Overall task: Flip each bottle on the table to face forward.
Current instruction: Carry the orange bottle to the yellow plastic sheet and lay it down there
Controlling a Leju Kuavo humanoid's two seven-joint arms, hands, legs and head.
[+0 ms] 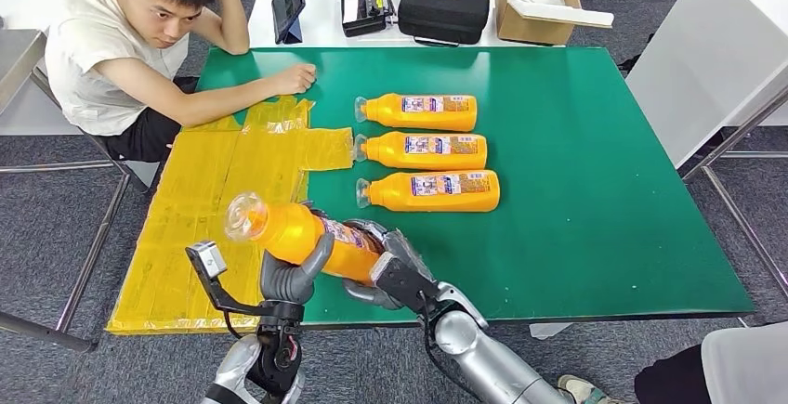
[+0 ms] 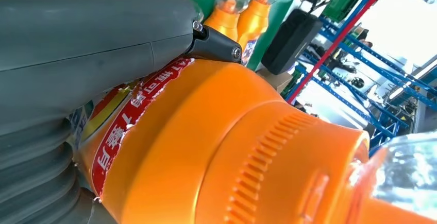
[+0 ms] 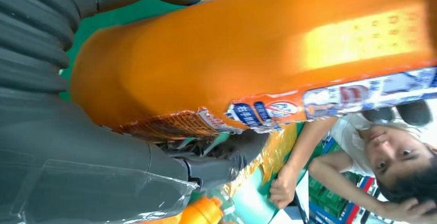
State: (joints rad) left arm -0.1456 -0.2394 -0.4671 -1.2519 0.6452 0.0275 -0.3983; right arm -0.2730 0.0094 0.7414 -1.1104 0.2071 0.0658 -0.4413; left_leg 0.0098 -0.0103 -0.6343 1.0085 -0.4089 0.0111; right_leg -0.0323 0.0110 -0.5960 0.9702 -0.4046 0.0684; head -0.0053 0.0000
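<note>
Both my hands are on one orange bottle [image 1: 295, 235], held off the green table [image 1: 604, 172] above its near edge, clear cap pointing left and slightly up. Left hand [image 1: 293, 274] wraps it from below near the shoulder; right hand [image 1: 395, 269] grips the base end. Fingers on the far side of the bottle are hidden behind it in the head view, so I can't tell how fully they wrap.

Left wrist view: red band on the label carries white characters, too skewed to read. Right wrist view: blue and white label strip with a small logo, blurred and unreadable.

Three more bottles [image 1: 420, 152] lie on their sides in a column mid-table, caps left, labels up, print too small to read. They sit near each other, well apart from the one I hold.

Yellow sheeting [image 1: 200, 209] covers the left part of the table and overhangs the near-left edge. A person [image 1: 121, 42] sits at the far-left corner, forearm resting on the table. Bare green surface stretches right of the bottles.

Black case [image 1: 443, 6] and cardboard box [image 1: 541, 5] sit on the white table beyond.
</note>
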